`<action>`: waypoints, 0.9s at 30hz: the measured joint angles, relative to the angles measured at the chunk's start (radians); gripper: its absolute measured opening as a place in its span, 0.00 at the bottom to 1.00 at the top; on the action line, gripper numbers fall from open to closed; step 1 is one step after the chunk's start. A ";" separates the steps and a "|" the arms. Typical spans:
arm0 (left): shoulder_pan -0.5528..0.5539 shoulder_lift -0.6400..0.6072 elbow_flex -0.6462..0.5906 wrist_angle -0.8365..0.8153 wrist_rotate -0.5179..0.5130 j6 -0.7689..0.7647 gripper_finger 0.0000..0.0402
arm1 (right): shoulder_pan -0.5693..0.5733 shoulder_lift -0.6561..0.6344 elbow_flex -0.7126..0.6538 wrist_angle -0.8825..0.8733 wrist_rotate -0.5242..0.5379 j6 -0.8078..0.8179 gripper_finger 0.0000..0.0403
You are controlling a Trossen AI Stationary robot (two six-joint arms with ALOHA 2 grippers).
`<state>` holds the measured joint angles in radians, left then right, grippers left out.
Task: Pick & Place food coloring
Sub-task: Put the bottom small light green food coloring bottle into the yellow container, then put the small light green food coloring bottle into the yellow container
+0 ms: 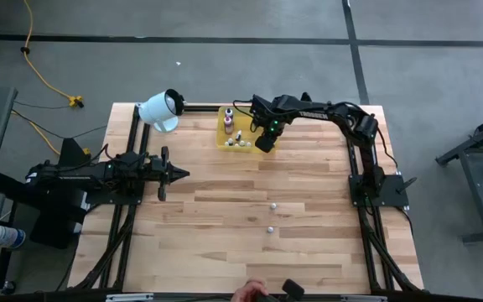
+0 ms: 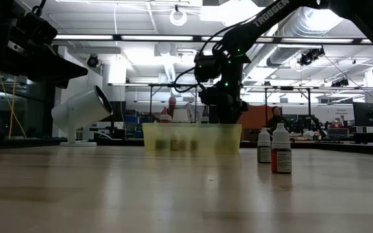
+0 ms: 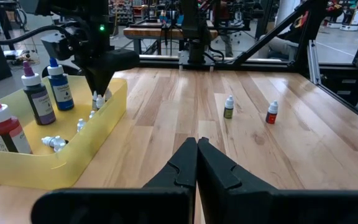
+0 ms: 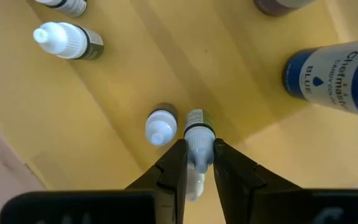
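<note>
A small white-capped food coloring bottle (image 4: 196,134) sits pinched between the fingers of the right end effector (image 4: 197,163), inside the yellow tray (image 1: 225,143) near the table's (image 1: 225,226) far edge. Other droppers lie in the tray, one (image 4: 161,127) just beside the held bottle, and taller red (image 3: 0,126), purple (image 3: 36,96) and blue (image 3: 59,86) bottles stand there too. Two more bottles (image 1: 272,205) (image 1: 269,228) stand well apart on the table's middle, apparently upright. The left end effector (image 1: 177,174) waits by the left edge, fingers pressed together on nothing.
</note>
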<state>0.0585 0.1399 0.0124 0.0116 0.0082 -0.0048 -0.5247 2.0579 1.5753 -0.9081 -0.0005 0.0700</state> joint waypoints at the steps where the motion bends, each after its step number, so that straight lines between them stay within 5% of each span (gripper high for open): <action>1: 0.000 0.000 0.000 0.000 0.000 0.000 0.00 | -0.001 0.000 0.000 0.000 -0.001 0.000 0.16; 17: 0.000 0.000 0.000 0.000 0.000 0.000 0.00 | -0.012 -0.010 0.000 -0.011 -0.005 0.039 0.37; 27: 0.000 0.000 0.000 0.000 0.000 0.000 0.00 | -0.022 -0.132 0.000 -0.004 -0.002 0.044 0.40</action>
<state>0.0586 0.1398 0.0124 0.0116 0.0082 -0.0051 -0.5468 1.9256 1.5753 -0.9125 -0.0027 0.1144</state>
